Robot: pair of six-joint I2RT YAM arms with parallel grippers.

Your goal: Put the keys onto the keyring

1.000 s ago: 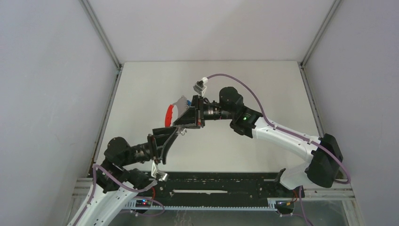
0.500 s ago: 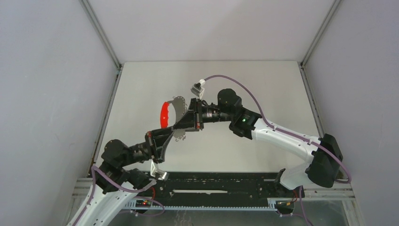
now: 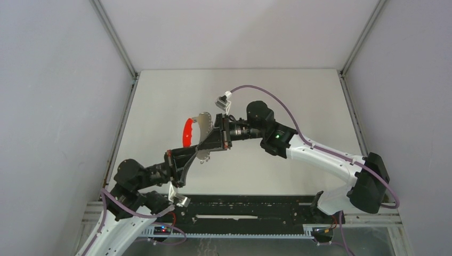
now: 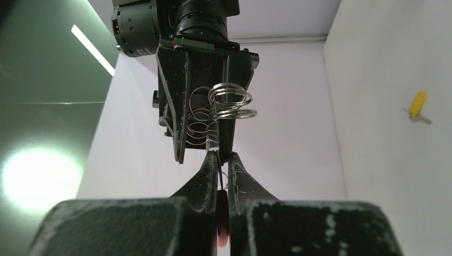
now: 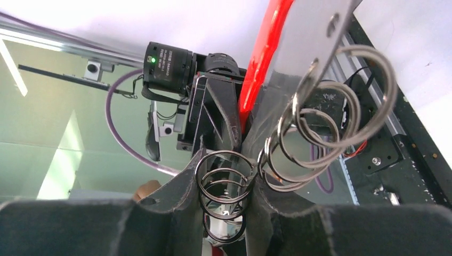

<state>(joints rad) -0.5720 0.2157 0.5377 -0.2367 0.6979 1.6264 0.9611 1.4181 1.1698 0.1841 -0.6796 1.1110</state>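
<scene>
Straight ahead of the left gripper (image 4: pixel 221 156), shut tight on the keyring's red tag (image 5: pixel 261 58), the right gripper (image 5: pixel 225 162) grips its metal rings (image 4: pixel 229 101).

Three cameras: one high and far, two close on the wrists, facing each other.

The top camera looks down from above and behind the arm bases on the whole table (image 3: pixel 176 96). The left wrist camera sits just behind the left gripper (image 4: pixel 219 157) and looks along it, very near, at the right gripper (image 4: pixel 202 153). The right wrist camera looks the opposite way, at the left gripper. All three views share the keyring (image 5: pixel 320 122) between both grippers.
</scene>
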